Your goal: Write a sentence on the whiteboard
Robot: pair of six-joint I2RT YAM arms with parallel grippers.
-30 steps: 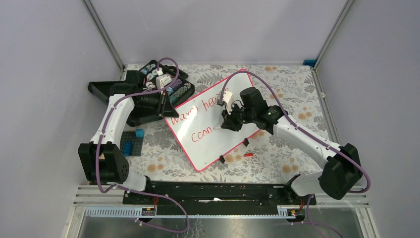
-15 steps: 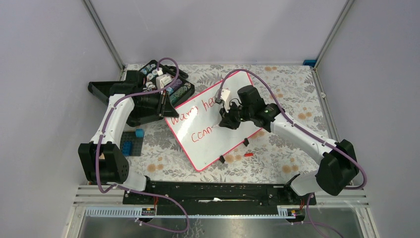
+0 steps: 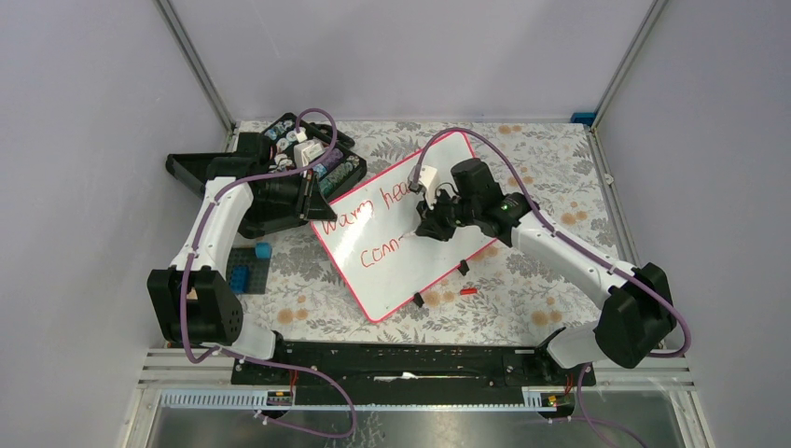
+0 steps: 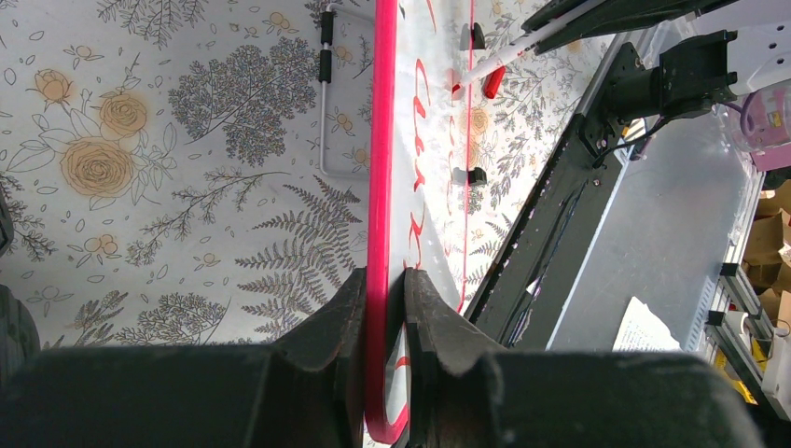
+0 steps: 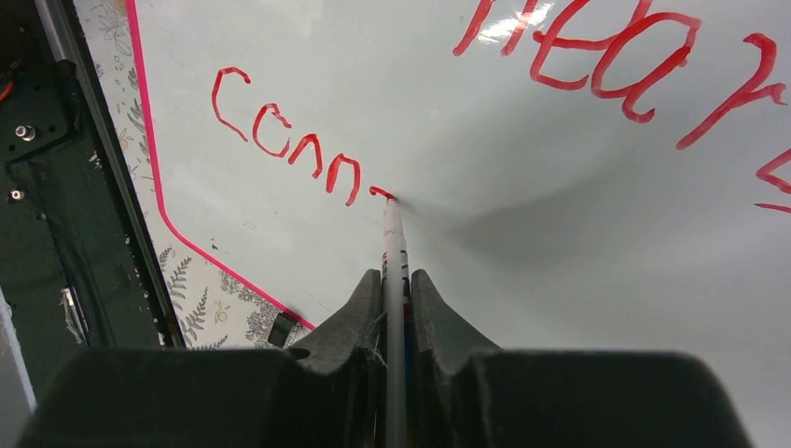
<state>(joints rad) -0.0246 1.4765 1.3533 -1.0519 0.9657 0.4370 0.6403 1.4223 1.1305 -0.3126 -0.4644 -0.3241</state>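
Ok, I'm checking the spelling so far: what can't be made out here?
- Top view: the right gripper covers the top line's end on the whiteboard.
- Right wrist view: the frame edge crops the sentence, top line; the marker shows between the gripper's fingers.
- Left wrist view: board edge-on in the left gripper, writing unreadable.
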